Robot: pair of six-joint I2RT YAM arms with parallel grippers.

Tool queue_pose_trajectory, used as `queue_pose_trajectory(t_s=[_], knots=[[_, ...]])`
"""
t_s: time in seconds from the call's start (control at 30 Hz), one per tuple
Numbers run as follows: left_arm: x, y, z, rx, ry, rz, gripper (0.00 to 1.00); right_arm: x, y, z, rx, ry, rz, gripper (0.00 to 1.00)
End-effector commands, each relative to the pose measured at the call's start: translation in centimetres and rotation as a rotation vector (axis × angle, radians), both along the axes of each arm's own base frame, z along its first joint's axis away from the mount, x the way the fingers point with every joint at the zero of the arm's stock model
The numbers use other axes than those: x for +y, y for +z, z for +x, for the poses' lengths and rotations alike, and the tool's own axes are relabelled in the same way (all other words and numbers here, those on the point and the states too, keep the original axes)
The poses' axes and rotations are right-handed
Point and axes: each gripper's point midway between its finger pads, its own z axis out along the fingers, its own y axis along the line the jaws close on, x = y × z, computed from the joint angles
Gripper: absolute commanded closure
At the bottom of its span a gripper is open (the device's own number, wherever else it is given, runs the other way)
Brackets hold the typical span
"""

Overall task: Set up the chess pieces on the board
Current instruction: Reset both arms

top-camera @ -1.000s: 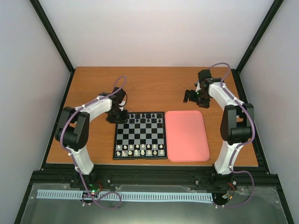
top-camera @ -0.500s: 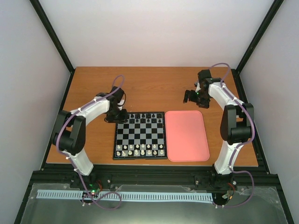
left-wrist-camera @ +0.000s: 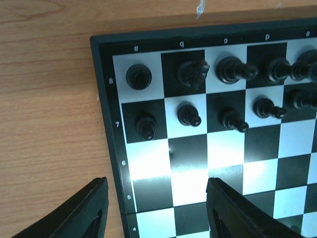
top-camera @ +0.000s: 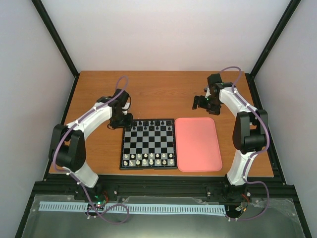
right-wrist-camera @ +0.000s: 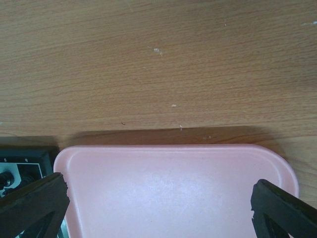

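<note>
The board (top-camera: 148,145) lies mid-table, with black chess pieces (top-camera: 154,124) along its far rows. My left gripper (top-camera: 121,121) hovers at the board's far left corner, open and empty. In the left wrist view the open gripper (left-wrist-camera: 156,210) sits over rows 4 to 6. A black rook (left-wrist-camera: 138,76), a knight (left-wrist-camera: 192,73) and pawns (left-wrist-camera: 146,126) stand on rows 8 and 7 of the board (left-wrist-camera: 105,124). My right gripper (top-camera: 200,102) hangs open and empty beyond the tray's far edge. It spans the tray in the right wrist view (right-wrist-camera: 158,206).
Small white pieces (top-camera: 148,159) fill the board's near rows. The pink tray (top-camera: 198,144) lies right of the board and holds nothing in the right wrist view (right-wrist-camera: 173,188). A board corner (right-wrist-camera: 25,159) shows at that view's left edge. Black frame rails border the table.
My left arm's elbow has swung out to the left and its gripper has shifted slightly left at the board's far corner. My right gripper has moved slightly.
</note>
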Motion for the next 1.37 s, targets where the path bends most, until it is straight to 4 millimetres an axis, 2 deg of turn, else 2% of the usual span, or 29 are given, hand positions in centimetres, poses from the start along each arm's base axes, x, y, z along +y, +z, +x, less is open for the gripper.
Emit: queue_pose_trajectory(t_s=[0.0, 0.23, 0.27, 0.37, 0.43, 0.57, 0.87, 1.07, 1.33], knots=[[-0.7, 1.1, 2.2, -0.035, 0.031, -0.038, 0.43, 0.7, 2.0, 0.7, -0.042, 0.008, 0.01, 0.0], [-1.2, 1.1, 3.4, -0.04, 0.041, -0.049, 0.4, 1.0, 2.3, 0.5, -0.042, 0.027, 0.008, 0.0], [-1.2, 1.3, 3.4, -0.043, 0.039, -0.047, 0.35, 1.1, 2.4, 0.4, -0.045, 0.034, 0.008, 0.0], [-0.9, 2.2, 3.6, -0.06, 0.036, -0.035, 0.1, 1.6, 3.0, 0.4, -0.066, 0.05, 0.01, 0.0], [-0.8, 2.9, 3.7, -0.075, 0.03, -0.029, 0.01, 2.0, 3.1, 0.3, -0.068, 0.058, 0.011, 0.0], [-0.5, 4.8, 4.2, -0.111, 0.036, -0.014, 0.0, 2.2, 3.3, 0.1, -0.06, 0.061, 0.008, 0.0], [0.1, 8.9, 4.9, -0.17, 0.065, -0.015, 0.0, 1.9, 6.3, 0.8, -0.133, 0.082, -0.018, 0.0], [0.9, 10.6, 5.5, -0.18, 0.104, -0.057, 0.0, 1.7, 7.8, 1.0, -0.182, 0.093, -0.029, 0.0], [2.8, 12.7, 6.6, -0.212, 0.146, -0.065, 0.0, 1.1, 8.3, 1.0, -0.204, 0.091, -0.072, 0.0]])
